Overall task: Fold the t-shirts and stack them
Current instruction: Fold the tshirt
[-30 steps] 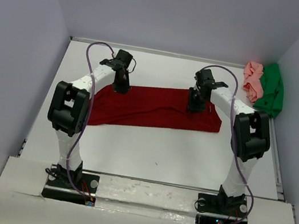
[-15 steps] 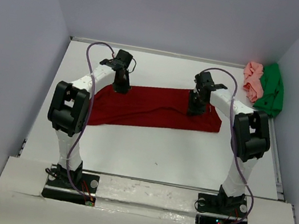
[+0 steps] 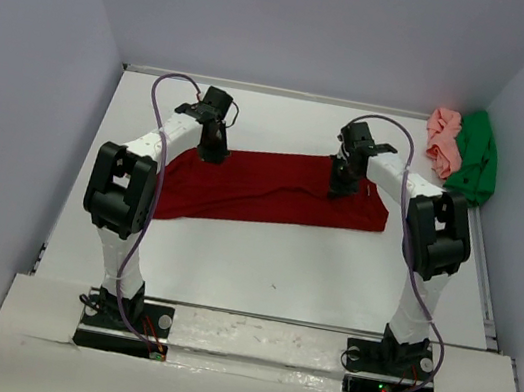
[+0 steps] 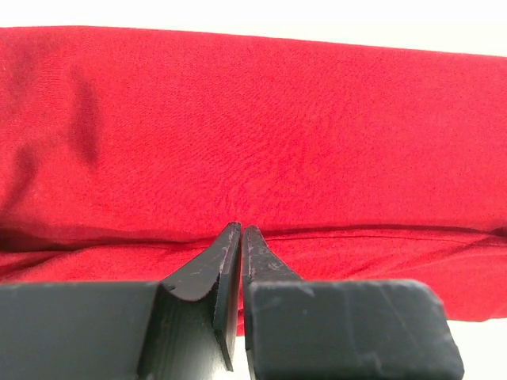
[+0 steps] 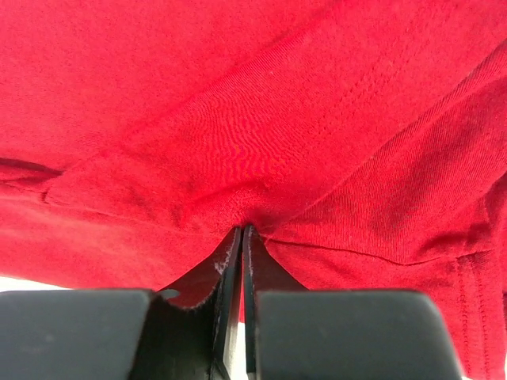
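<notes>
The dark red t-shirt [image 3: 273, 193] lies spread in a long band across the middle of the table. My left gripper [image 3: 213, 154] stands at its far left edge, and in the left wrist view this gripper [image 4: 240, 230] is shut and empty above the red cloth [image 4: 261, 134]. My right gripper [image 3: 338, 187] is down on the shirt's far right part. The right wrist view shows that gripper [image 5: 242, 231] shut, with the red cloth [image 5: 261, 119] puckered into its tips. The pale pink t-shirt [image 3: 443, 139] and the bright green t-shirt [image 3: 477, 158] lie crumpled together.
The pink and green shirts sit in the far right corner against the right wall. Grey walls enclose the white table [image 3: 279, 270] on the left, back and right. Both arm bases stand at the near edge.
My right gripper has closed its jaws on the red cloth and shifted slightly. The left gripper has stayed shut and empty and not moved.
</notes>
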`<action>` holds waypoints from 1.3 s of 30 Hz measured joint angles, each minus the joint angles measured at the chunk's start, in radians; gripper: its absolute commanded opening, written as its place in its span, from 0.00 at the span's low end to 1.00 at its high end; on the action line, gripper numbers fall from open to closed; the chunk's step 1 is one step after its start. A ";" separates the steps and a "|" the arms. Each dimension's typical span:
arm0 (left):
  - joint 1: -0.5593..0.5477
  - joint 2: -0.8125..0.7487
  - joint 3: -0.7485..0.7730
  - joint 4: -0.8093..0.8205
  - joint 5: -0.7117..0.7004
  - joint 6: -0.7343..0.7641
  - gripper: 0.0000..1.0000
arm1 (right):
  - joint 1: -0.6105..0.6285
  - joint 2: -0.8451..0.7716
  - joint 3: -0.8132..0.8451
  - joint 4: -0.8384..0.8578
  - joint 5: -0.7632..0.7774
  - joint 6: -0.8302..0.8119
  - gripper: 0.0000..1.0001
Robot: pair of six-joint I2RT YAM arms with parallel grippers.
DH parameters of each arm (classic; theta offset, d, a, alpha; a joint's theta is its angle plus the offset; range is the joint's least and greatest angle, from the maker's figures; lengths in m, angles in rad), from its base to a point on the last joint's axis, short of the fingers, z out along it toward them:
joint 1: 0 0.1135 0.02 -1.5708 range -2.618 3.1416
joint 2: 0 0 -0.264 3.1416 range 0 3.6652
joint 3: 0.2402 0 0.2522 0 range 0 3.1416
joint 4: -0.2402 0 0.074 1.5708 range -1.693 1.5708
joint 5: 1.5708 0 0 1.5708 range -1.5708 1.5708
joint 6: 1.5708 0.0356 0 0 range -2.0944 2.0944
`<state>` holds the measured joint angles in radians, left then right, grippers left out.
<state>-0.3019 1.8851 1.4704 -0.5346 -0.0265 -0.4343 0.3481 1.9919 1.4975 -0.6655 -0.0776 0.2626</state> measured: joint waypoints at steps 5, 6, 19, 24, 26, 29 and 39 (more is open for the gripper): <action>0.000 0.000 -0.001 0.004 0.001 0.000 0.15 | 0.000 0.000 0.021 0.002 -0.002 -0.010 0.04; 0.000 0.000 -0.003 0.009 0.002 0.000 0.15 | 0.000 0.000 0.025 0.001 -0.002 -0.013 0.04; -0.005 0.000 -0.019 0.020 0.011 0.001 0.15 | 0.006 0.078 0.277 -0.005 -0.071 -0.086 0.04; -0.005 0.000 -0.019 0.020 0.011 0.001 0.15 | 0.007 0.171 0.384 -0.018 -0.148 -0.131 0.04; -0.005 0.000 -0.019 0.021 0.011 0.003 0.15 | 0.007 0.218 0.424 -0.024 -0.171 -0.151 0.04; -0.005 0.000 -0.019 0.021 0.011 0.007 0.15 | 0.007 0.279 0.474 -0.041 -0.191 -0.172 0.04; -0.005 0.000 -0.019 0.021 0.015 0.011 0.15 | 0.007 0.410 0.657 -0.098 -0.219 -0.226 0.07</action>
<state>-0.3069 1.8851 1.4513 -0.5133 -0.0116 -0.4236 0.3550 2.4020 2.1548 -0.7635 -0.2970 0.0364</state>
